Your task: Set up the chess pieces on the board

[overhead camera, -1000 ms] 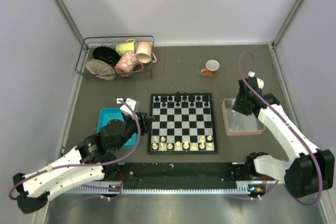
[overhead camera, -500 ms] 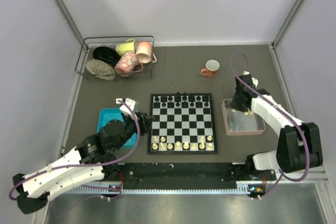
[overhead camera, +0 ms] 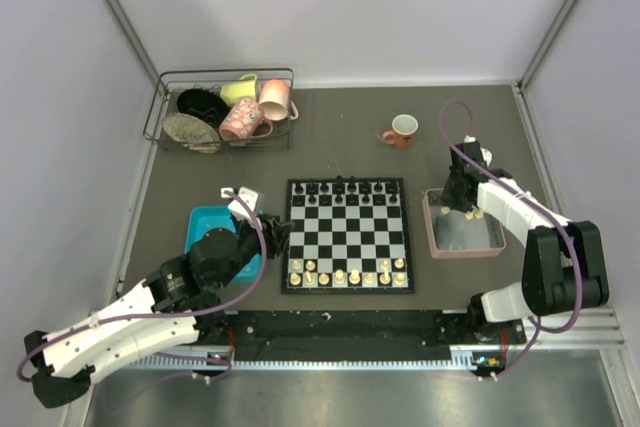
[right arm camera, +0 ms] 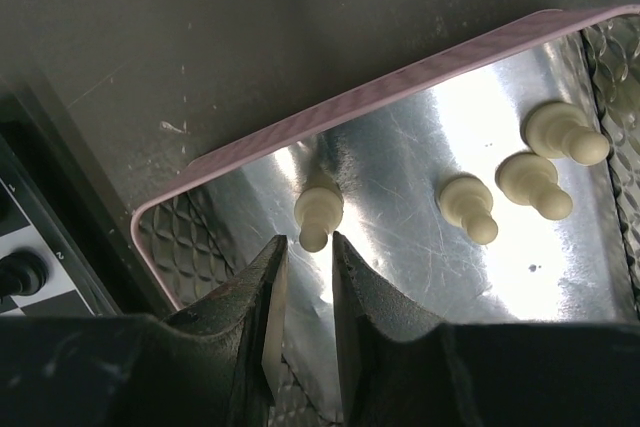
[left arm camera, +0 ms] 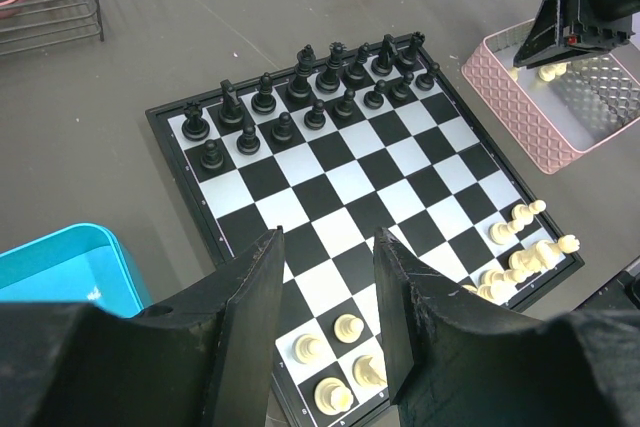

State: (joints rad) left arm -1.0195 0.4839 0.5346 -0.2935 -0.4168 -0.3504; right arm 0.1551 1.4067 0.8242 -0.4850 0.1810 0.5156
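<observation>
The board [overhead camera: 345, 232] lies in the middle of the table, with black pieces [overhead camera: 345, 190] along its far rows and cream chess pieces [overhead camera: 345, 274] along its near rows. My left gripper [left arm camera: 330, 239] hangs open beside the middle of the board's [left arm camera: 330, 187] left edge, holding nothing. My right gripper [right arm camera: 309, 240] is down in the pink tray [right arm camera: 400, 87], its jaws a narrow gap apart. A standing cream pawn [right arm camera: 318, 209] has its head right at the mouth of that gap, ungripped. Three more cream pieces [right arm camera: 470, 205] stand further right in the tray.
A blue tray [overhead camera: 205, 222] sits left of the board, under my left arm. The pink tray [overhead camera: 432, 232] sits right of the board. A wire rack [overhead camera: 225, 107] with mugs stands at the back left. A red mug [overhead camera: 402, 130] stands behind the board.
My right arm has folded in, and its gripper has come down into the pink tray at the standing pawn. The left arm has not moved.
</observation>
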